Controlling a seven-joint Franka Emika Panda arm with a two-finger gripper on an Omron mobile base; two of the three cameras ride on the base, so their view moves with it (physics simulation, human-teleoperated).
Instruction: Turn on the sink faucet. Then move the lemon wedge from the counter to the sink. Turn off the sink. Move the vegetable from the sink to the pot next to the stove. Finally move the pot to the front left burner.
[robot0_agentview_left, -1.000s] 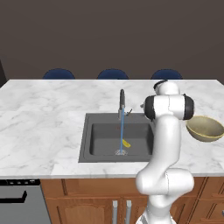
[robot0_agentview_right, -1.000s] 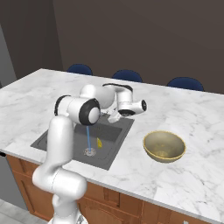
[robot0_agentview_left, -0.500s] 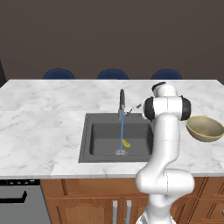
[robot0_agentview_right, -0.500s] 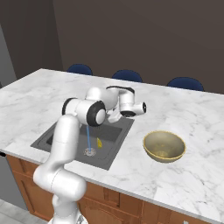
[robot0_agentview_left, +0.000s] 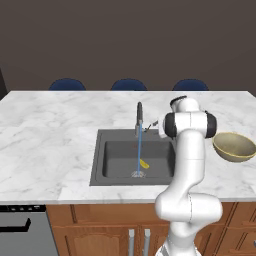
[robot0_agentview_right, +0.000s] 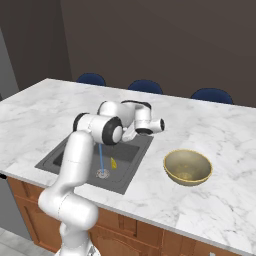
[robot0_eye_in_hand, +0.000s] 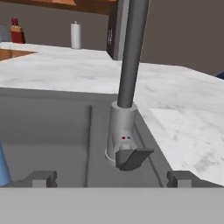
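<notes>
The sink faucet (robot0_eye_in_hand: 131, 57) spout runs off the hand view's top edge.

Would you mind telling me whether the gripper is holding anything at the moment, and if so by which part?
Nothing is held. The gripper is open, its fingertips standing apart on either side of the sink faucet handle without touching it.

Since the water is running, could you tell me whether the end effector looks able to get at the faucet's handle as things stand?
Probably yes. The open end effector faces the sink faucet closely, its handle lying between the fingertips with nothing in between.
</notes>
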